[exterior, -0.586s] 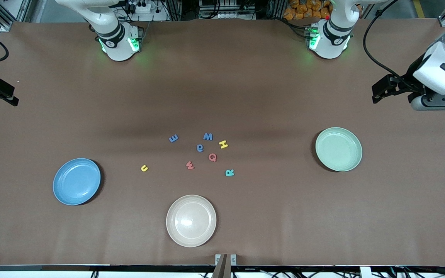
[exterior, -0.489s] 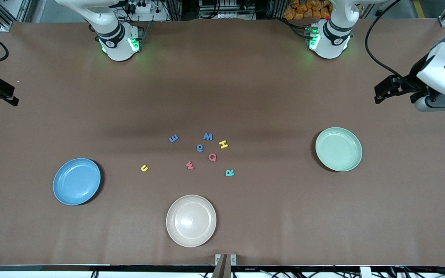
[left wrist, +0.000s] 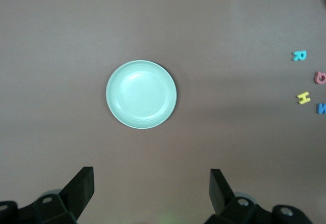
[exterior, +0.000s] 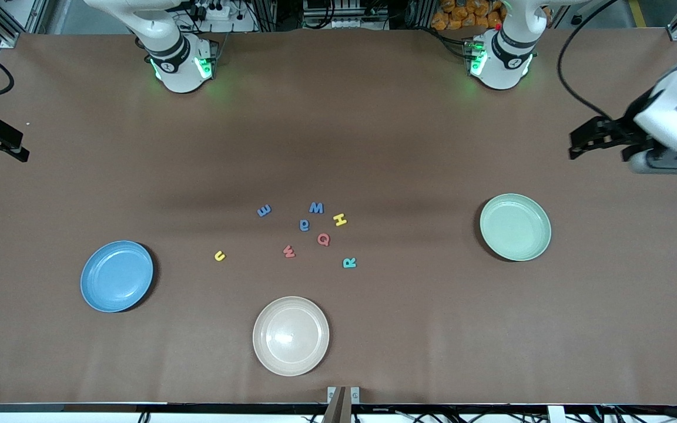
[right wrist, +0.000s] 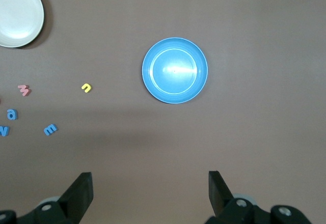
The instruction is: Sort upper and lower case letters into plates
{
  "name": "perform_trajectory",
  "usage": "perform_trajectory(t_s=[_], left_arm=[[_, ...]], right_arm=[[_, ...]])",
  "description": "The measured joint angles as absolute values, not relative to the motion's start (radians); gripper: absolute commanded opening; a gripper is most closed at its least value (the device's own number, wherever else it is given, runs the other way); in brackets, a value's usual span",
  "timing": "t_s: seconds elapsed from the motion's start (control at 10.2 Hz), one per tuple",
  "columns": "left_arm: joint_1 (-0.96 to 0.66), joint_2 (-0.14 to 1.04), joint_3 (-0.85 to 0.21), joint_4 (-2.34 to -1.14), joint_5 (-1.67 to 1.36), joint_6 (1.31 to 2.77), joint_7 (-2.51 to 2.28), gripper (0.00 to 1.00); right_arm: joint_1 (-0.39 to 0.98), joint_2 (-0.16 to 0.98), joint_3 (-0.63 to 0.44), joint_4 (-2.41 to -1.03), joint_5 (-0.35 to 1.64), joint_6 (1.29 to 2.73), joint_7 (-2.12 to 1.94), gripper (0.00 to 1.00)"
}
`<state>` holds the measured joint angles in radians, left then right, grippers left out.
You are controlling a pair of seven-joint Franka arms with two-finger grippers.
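Two grippers released, fingers spread: left gripper [left wrist: 151, 186] over bare table near mint plate [exterior: 515, 227], slightly shifted since earlier; right gripper [right wrist: 150, 188] (front view also shows fingers) near blue plate [exterior: 116, 275]. Letters [exterior: 305, 224] lie between plates.

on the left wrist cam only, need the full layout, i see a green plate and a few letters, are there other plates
Observer: Yes. A blue plate sits toward the right arm's end of the table; your green plate sits toward the left arm's end.
Operator: only those two
Observer: No, a beige plate lies between them, nearest the front camera.
Operator: anything sorted yet
Observer: No. All three plates hold nothing; a yellow u lies apart from the other letters, toward the blue plate.
Operator: right gripper
Observer: The right gripper is open above the table, with nothing in it.
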<state>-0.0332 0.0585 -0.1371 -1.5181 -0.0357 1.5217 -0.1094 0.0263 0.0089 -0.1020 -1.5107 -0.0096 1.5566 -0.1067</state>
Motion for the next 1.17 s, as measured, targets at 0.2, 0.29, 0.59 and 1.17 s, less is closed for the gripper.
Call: perform_trajectory(t_s=[0.2, 0.29, 0.59, 1.17], left_arm=[[-0.090, 0.110, -0.161, -1.527, -0.036, 1.524, -0.112, 1.00], [-0.143, 0.154, -0.166, -1.533, -0.038, 1.548, -0.142, 1.00], [-0.339, 0.343, -0.174, -1.544, -0.039, 1.787, -0.537, 1.00], [-0.519, 0.641, -0.170, -1.519, -0.039, 2.144, -1.153, 1.00]], right_arm=[[0.026, 0.011, -0.102, -1.511, -0.010, 1.557, -0.107, 1.00], [0.027, 0.012, -0.101, -1.510, -0.010, 1.557, -0.107, 1.00], [0.027, 0.013, -0.102, -1.509, -0.010, 1.556, -0.107, 1.00], [0.027, 0.014, -0.102, -1.509, -0.010, 1.556, -0.107, 1.00]])
